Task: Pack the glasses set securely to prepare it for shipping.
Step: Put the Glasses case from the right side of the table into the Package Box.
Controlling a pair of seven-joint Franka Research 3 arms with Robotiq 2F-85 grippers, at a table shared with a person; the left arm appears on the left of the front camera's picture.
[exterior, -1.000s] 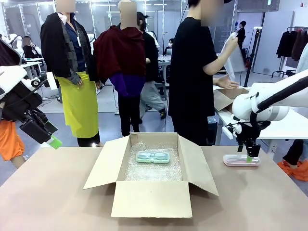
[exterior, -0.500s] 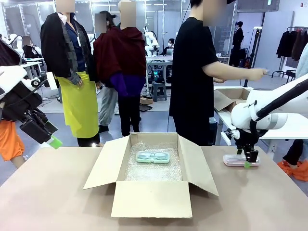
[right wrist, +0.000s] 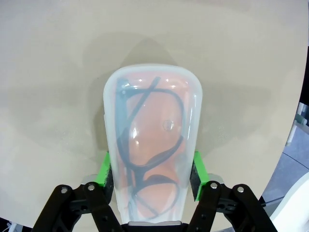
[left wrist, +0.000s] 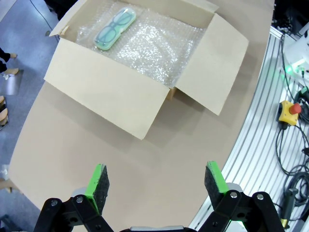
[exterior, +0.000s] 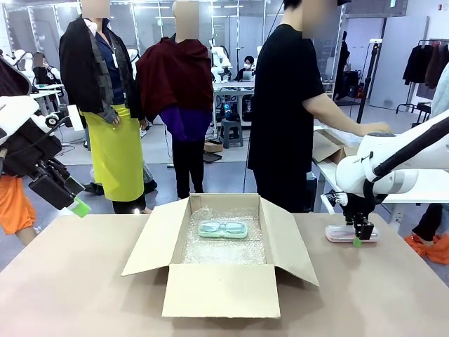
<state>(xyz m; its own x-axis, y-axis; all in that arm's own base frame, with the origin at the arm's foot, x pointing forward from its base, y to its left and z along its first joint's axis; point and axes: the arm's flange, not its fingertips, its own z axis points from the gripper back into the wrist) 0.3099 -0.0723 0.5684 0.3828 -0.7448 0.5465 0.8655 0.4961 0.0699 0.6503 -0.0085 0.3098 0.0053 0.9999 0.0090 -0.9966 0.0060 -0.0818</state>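
1. The pale pink case runs off the bottom edge of the right wrist view, its near end lost behind the right gripper.
2. Its jaws flank the case, the pads half covered by its sides; whether they press it, I cannot tell.
3. From the front, the near wall of the cardboard box hides the nearer bubble wrap.
4. The left arm is cut by the left edge there.

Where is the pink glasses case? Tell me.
In the front view, the pink case lies on the table, right of the cardboard box, between the pads of the right gripper.
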